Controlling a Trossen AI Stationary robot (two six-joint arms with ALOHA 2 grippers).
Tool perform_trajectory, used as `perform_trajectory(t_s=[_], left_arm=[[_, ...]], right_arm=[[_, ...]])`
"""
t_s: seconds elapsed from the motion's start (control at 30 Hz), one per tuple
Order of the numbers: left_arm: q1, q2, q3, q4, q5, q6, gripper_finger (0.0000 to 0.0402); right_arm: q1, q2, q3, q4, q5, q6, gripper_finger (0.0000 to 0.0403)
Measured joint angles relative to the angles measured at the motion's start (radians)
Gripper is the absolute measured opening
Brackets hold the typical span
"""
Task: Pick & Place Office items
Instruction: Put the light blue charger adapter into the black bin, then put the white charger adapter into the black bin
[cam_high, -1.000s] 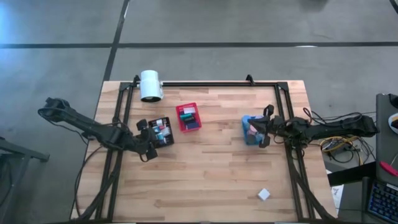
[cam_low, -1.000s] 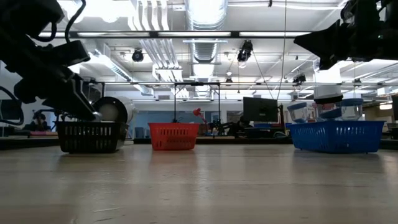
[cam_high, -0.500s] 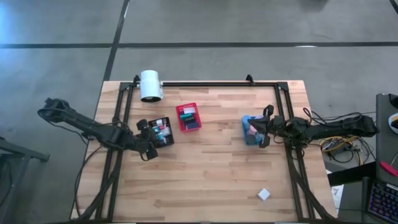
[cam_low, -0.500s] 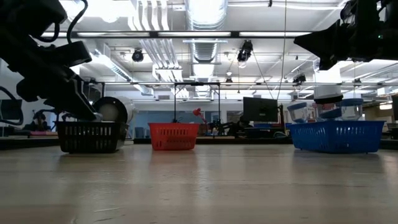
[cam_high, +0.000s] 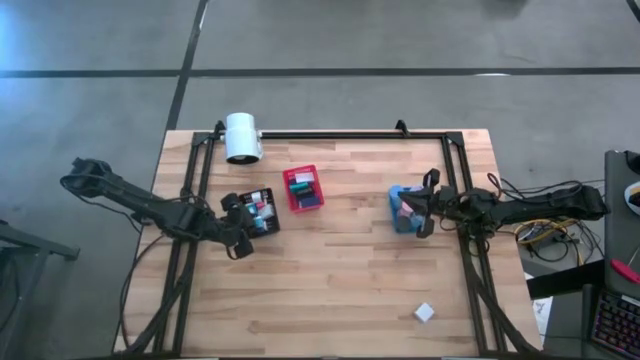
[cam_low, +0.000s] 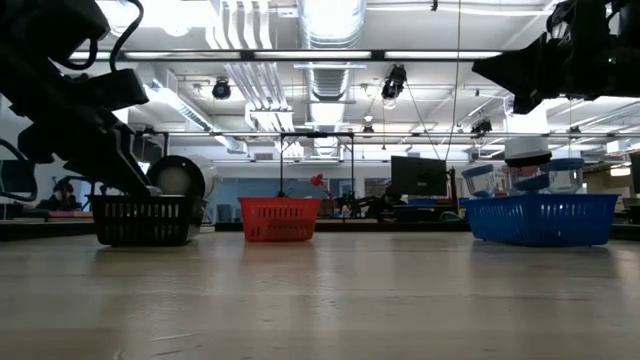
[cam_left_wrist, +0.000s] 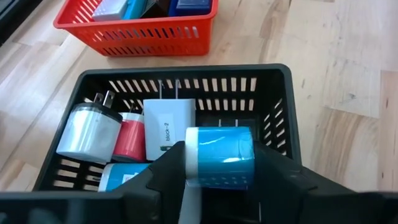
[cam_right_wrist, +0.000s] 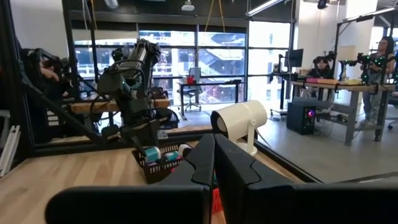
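From above, the left claw hangs at the black bin toward the table's left edge, the right claw at the blue bin near the right edge. The left wrist view shows the left claw clamped on a blue-and-white roll above the black bin's chargers. In the right wrist view the right claw's fingers are pressed together.

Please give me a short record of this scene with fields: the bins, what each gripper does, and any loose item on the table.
bins: black bin, red bin, blue bin, each holding items
left gripper: shut on a blue roll, above the black bin
right gripper: shut, empty, at the blue bin
loose item: white block near the table's front right corner
other: white cylinder at the back left
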Motion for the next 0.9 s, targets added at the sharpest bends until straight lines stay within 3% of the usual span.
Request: perform_trajectory(t_s=[0.27,0.37,0.5,0.6,0.67,0.9], left_arm=[[0.0,-0.005,0.039,-0.006,0.0,0.028,0.0317],[-0.001,-0.027,0.102,-0.035,0.0,0.082,0.0342],[-0.003,-0.106,0.178,0.018,-0.001,0.273,0.0341],[-0.002,-0.205,0.179,0.12,0.014,0.434,0.0314],[0.009,-0.284,0.169,0.146,0.067,0.481,0.0276],[0.017,-0.525,0.062,0.141,0.091,0.5,0.0066]], right_arm=[[0.0,0.0,0.0,-0.022,0.0,-0.002,0.0008],[0.0,0.0,0.0,-0.032,0.0,-0.001,0.0008],[0.0,0.0,0.0,-0.039,-0.003,-0.016,0.0008],[0.0,0.0,0.0,-0.045,-0.003,-0.032,0.0008],[0.0,0.0,0.0,-0.045,-0.003,-0.024,0.0008],[0.0,0.006,0.0,-0.045,-0.04,-0.008,0.0008]])
